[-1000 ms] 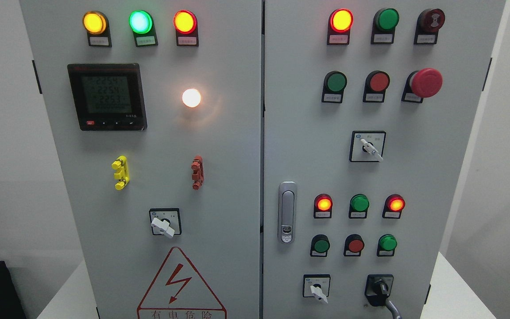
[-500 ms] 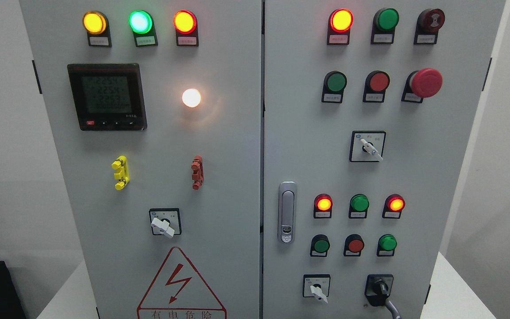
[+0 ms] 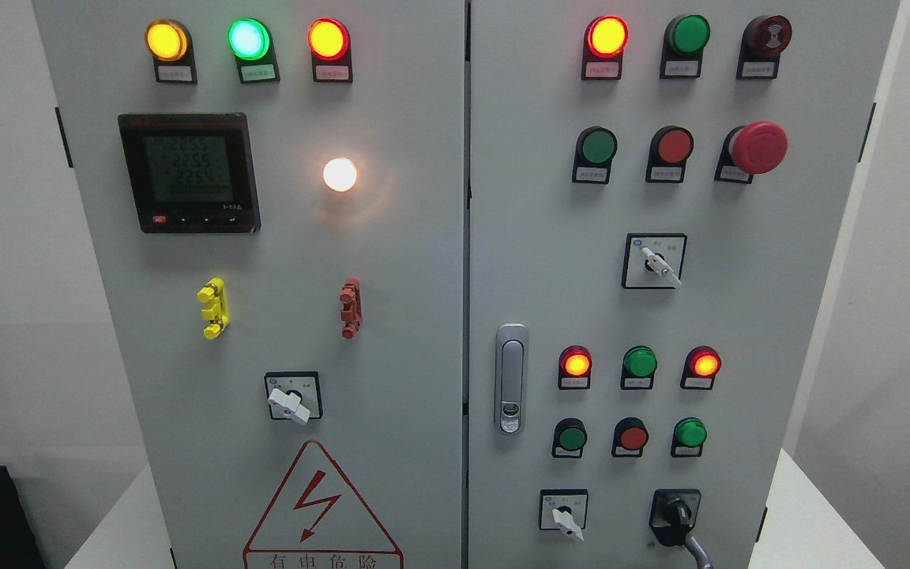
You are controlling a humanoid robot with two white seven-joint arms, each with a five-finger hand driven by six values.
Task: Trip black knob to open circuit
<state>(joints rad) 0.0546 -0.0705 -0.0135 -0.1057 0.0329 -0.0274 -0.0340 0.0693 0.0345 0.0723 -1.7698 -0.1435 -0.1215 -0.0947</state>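
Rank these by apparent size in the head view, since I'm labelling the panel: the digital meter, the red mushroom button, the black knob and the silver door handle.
1. digital meter, clearly largest.
2. silver door handle, tall but narrow.
3. red mushroom button and black knob: about alike, so I won't rank them.

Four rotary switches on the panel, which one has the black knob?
The bottom-right one, low on the right door with a cable below it. The other three have white handles.
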